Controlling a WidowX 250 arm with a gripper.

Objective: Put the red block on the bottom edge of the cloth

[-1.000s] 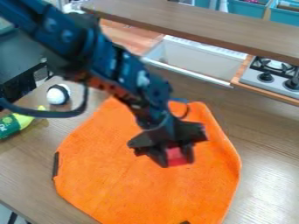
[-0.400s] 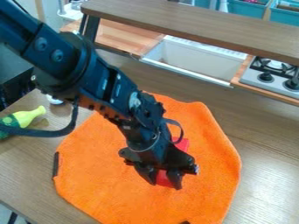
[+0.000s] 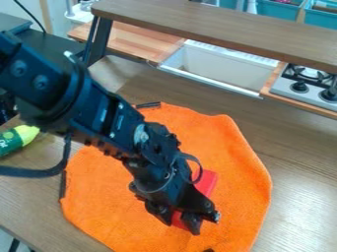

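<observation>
Camera view: the gripper (image 3: 181, 227) is clamping the red block (image 3: 207, 182) in its jaws above the orange cloth (image 3: 115, 211), towards six o'clock, leaving bottom-edge placement and release seemingly remaining.

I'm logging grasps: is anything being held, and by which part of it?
The red block, held in the gripper by its end nearest the camera.

Black gripper (image 3: 176, 222) clamped on red block (image 3: 207, 182) (partly hidden), orange cloth (image 3: 118, 202) beneath, green bottle (image 3: 15, 140) at left
</observation>
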